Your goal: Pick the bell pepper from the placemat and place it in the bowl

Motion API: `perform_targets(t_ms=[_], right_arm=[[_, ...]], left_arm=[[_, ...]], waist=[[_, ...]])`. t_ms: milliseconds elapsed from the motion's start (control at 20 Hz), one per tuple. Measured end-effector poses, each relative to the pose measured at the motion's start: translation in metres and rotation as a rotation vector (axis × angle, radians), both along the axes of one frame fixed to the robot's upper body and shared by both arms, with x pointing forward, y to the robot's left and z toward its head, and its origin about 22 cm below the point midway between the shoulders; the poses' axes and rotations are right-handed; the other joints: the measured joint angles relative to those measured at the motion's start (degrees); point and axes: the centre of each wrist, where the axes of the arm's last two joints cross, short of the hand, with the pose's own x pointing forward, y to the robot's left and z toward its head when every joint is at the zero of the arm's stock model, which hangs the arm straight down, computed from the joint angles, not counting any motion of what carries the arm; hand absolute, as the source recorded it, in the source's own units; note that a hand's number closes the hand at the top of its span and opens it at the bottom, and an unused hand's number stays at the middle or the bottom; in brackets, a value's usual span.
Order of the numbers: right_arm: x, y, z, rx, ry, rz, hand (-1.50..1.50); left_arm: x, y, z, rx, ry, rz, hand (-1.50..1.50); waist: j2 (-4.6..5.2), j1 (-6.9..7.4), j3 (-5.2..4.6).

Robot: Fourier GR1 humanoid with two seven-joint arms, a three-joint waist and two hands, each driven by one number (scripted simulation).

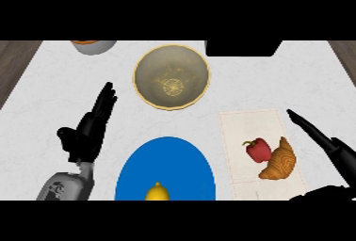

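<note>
A red bell pepper (258, 150) lies on the pale placemat (243, 127) at the right, touching a brown croissant (279, 161) beside it. The tan bowl (172, 76) with a gold rim stands at the back middle of the counter, with nothing in it. My right hand (328, 146) is open at the right edge, its straight fingers stretching up and left over the placemat's right border, a little right of the croissant and apart from the pepper. At the left, my left hand (90, 127) rests open, fingers pointing up.
A blue plate (165, 160) with a yellow lemon (157, 192) sits at the front middle. A grey bowl with something orange (93, 45) is at the back left. A black object (243, 47) stands at the back right.
</note>
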Motion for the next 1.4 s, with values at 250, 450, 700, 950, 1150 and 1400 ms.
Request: perform_targets(t_ms=[250,450,700,950,1150,1400], right_arm=[[0.007,-0.004,-0.012,-0.029,0.042,0.031,-1.50],[0.007,-0.006,-0.025,-0.012,0.061,0.049,-1.50],[0.006,-0.010,-0.034,0.057,0.070,0.083,-1.50],[0.005,-0.014,-0.036,0.120,0.073,0.103,-1.50],[0.007,-0.011,-0.044,0.151,0.099,0.105,-1.50],[0.012,-0.002,-0.057,0.178,0.138,0.100,-1.50]], left_arm=[[0.000,0.006,0.001,-0.005,0.004,0.002,0.00],[-0.003,0.006,0.002,0.002,0.000,-0.003,0.00],[-0.009,0.006,0.003,0.004,-0.004,0.005,0.00],[-0.005,0.002,-0.005,0.001,0.003,0.007,0.00],[-0.001,0.005,-0.001,0.001,0.003,0.003,0.00],[0.001,0.000,-0.002,-0.001,0.000,0.003,0.00]], waist=[[-0.03,-0.14,0.01],[-0.05,-0.19,0.01],[-0.06,-0.23,0.03],[-0.06,-0.33,0.01],[-0.05,-0.29,0.01],[-0.04,-0.28,0.03]])
